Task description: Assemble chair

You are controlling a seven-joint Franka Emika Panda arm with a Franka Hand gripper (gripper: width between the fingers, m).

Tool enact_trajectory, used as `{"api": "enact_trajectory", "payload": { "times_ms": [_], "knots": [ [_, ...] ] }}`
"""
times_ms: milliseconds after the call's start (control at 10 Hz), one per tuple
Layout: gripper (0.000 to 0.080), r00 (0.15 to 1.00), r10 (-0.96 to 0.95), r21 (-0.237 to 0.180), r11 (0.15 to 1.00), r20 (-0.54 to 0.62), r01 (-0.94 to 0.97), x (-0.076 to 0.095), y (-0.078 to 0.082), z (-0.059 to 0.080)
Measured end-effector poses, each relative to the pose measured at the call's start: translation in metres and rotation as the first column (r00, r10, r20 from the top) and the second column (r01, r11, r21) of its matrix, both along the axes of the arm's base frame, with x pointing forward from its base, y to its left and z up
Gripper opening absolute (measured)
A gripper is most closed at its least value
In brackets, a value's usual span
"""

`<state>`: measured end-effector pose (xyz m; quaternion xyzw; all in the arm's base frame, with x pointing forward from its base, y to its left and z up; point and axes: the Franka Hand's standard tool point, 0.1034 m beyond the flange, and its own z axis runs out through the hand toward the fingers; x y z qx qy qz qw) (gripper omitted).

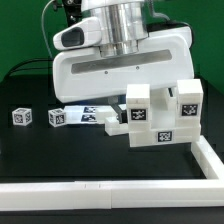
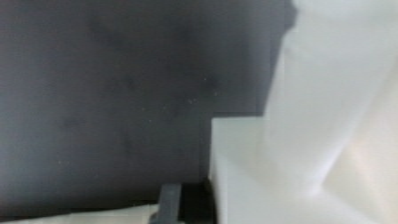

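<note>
Gripper [image 1: 120, 94] jaws were closed, a white part of the chair between them | chair [image 1: 155, 118] sat at 3 o'clock in the exterior view, near the white rail [image 1: 207, 152] | chair held in jaws, reaching toward 4 o'clock, long axis 9-to-3 | a grip on the chair looked likeliest.

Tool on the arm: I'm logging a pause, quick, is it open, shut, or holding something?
Tool: shut on a white part of the chair, holding it.

The jaws are partly hidden behind the chair [image 1: 158, 118]; the wrist view shows it blurred, cropped.
</note>
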<state>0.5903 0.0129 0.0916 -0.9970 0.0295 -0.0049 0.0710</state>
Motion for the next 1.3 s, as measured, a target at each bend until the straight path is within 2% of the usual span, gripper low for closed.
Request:
{"api": "enact_trajectory", "payload": {
  "times_ms": [100,200,400,500,600,700,800,900,1000,1100,1300],
  "knots": [
    [0.0028,0.997,0.005,0.004,1.0,-0.071,-0.004,0.003,0.004,0.002],
    [0.0028,0.988,0.01,0.011,1.0,-0.151,-0.008,0.004,0.011,-0.005],
    [0.0028,0.963,0.029,0.04,0.999,-0.267,-0.019,0.001,0.012,-0.006],
    [0.0028,0.934,0.047,0.061,0.998,-0.355,-0.027,-0.007,0.014,-0.008],
    [0.0028,0.865,0.083,0.078,0.996,-0.494,-0.051,-0.009,0.008,-0.012],
    [0.0028,0.795,0.108,0.087,0.994,-0.597,-0.071,-0.003,0.0,-0.008],
    [0.0028,0.732,0.123,0.09,0.992,-0.671,-0.084,-0.004,-0.006,-0.007],
    [0.0028,0.627,0.136,0.09,0.99,-0.767,-0.105,-0.014,-0.006,-0.011],
    [0.0028,0.574,0.163,0.098,0.985,-0.803,-0.142,-0.015,0.004,-0.02],
    [0.0028,0.599,0.167,0.091,0.984,-0.783,-0.155,-0.007,0.007,-0.021],
    [0.0028,0.629,0.159,0.082,0.985,-0.761,-0.151,-0.008,0.006,-0.02]
  ]
}}
